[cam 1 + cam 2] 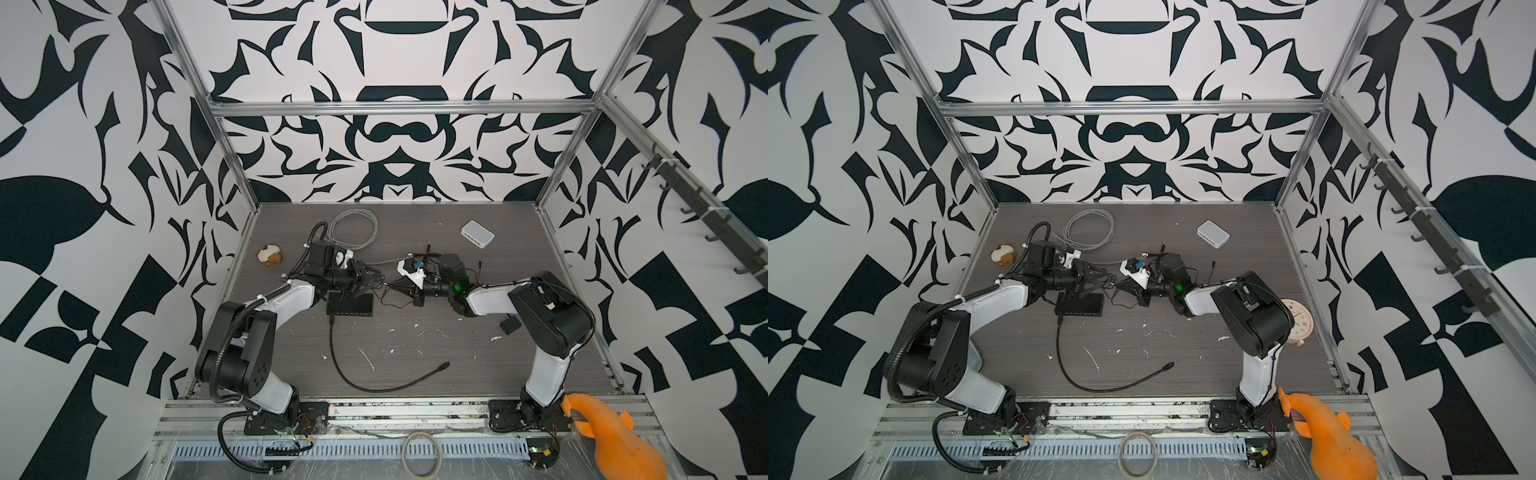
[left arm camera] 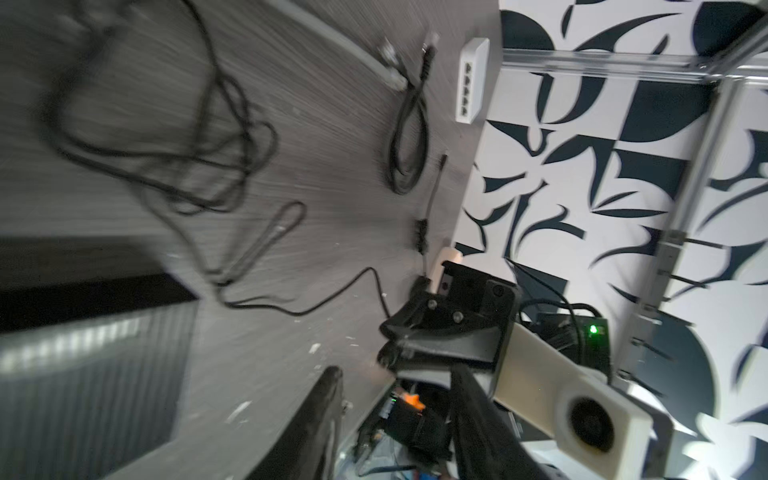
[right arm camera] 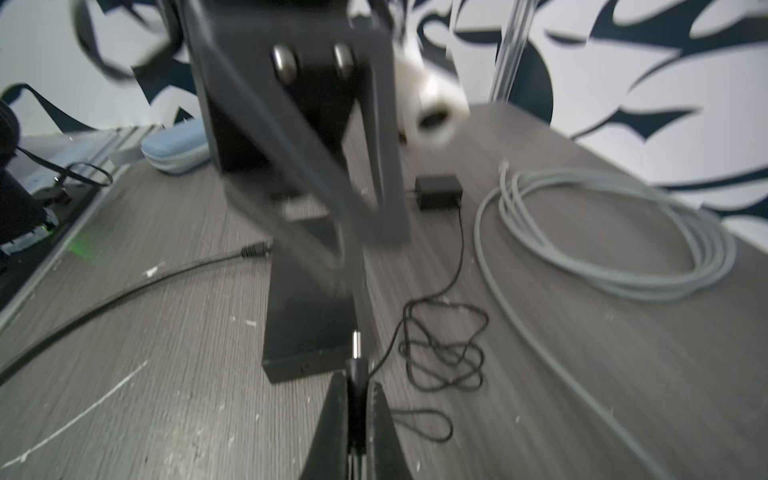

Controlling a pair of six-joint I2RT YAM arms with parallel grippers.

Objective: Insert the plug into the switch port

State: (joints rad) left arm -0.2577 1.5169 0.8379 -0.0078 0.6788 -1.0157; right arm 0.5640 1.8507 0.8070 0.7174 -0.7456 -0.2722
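The black switch [image 1: 349, 305] [image 1: 1079, 305] lies flat mid-table; its end face shows in the right wrist view [image 3: 307, 365], and it is a blurred block in the left wrist view [image 2: 91, 299]. My right gripper [image 1: 390, 284] [image 1: 1119, 286] [image 3: 356, 386] is shut on the black barrel plug [image 3: 356, 365]. The plug's metal pin points at the switch and is held in the air, still clear of that end face. My left gripper [image 1: 372, 279] [image 1: 1105, 279] [image 2: 397, 382] hangs open over the switch's far edge, nothing between its fingers [image 2: 320, 415], tips close to my right gripper [image 2: 390, 345].
The plug's thin wire [image 3: 444, 353] lies tangled beside the switch and runs to a black adapter [image 3: 438, 193]. A grey coiled cable [image 1: 353, 228] and a white switch [image 1: 478, 234] lie at the back. A black cable [image 1: 374, 378] trails from the switch forward.
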